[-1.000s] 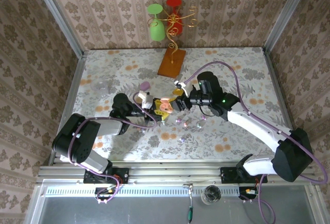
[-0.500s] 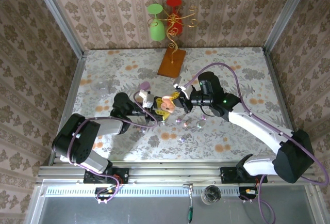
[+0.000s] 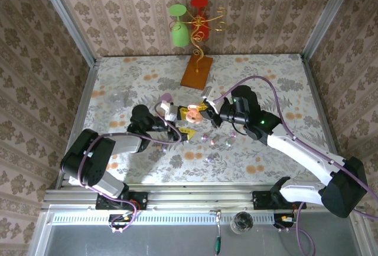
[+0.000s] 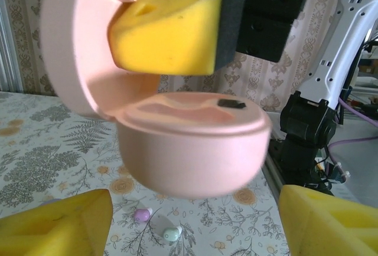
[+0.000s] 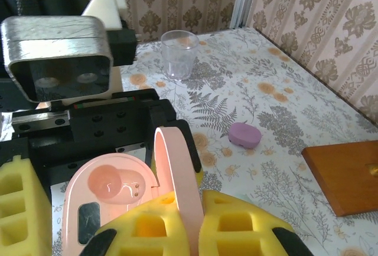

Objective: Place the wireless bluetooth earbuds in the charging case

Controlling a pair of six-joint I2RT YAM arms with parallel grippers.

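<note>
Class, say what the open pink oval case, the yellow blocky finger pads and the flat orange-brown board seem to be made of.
Pink oval case: smooth moulded plastic, soft satin sheen. Yellow finger pads: likely foam, matte, pitted, with cut holes. Orange-brown board: probably varnished wood, grain unclear.

Top view: left arm [image 3: 112, 147] lies low, reaching from its base toward 2 o'clock. Left gripper [image 3: 182, 124] points to 3 o'clock, jaws spread wide, yellow pads [image 4: 56, 226] well apart. Right arm [image 3: 295, 150] stretches toward 10 o'clock. Right gripper [image 3: 204, 113] faces 9 o'clock, pinched on the lid of the charging case [image 5: 112, 200]. Grippers nearly tip to tip.
</note>
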